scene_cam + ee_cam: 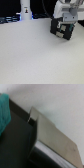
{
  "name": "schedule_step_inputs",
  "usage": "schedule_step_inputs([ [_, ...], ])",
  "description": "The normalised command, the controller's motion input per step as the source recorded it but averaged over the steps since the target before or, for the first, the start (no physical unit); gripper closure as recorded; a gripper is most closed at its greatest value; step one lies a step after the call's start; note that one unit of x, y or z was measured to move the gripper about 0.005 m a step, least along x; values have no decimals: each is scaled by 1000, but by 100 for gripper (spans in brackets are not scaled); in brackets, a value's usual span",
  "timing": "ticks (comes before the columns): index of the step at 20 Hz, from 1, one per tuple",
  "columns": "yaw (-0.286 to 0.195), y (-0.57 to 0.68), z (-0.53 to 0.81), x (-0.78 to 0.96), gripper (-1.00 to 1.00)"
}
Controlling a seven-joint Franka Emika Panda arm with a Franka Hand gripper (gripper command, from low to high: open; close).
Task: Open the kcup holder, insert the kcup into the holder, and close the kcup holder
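The kcup holder [60, 29] is a black boxy unit with pale parts on its front, standing on the white table at the exterior view's upper right. My gripper [65, 21] hangs right over it, close to or touching its top; its fingers are blurred against the black box. In the wrist view the holder shows very close as a black surface [17, 139] with a pale grey slab and a shiny edge [55, 140]. The kcup is not in view in either frame.
The white base of my arm with dark marking [25, 10] stands at the back on the exterior view's left. The white table [35, 55] spreads in front. A teal thing [4, 111] shows at the wrist view's edge.
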Motion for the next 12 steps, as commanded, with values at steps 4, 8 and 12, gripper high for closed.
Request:
schedule_step_inputs([
  [4,101,413,1,-648,-100],
  [8,58,327,337,-365,-100],
  [12,11,87,947,197,-100],
])
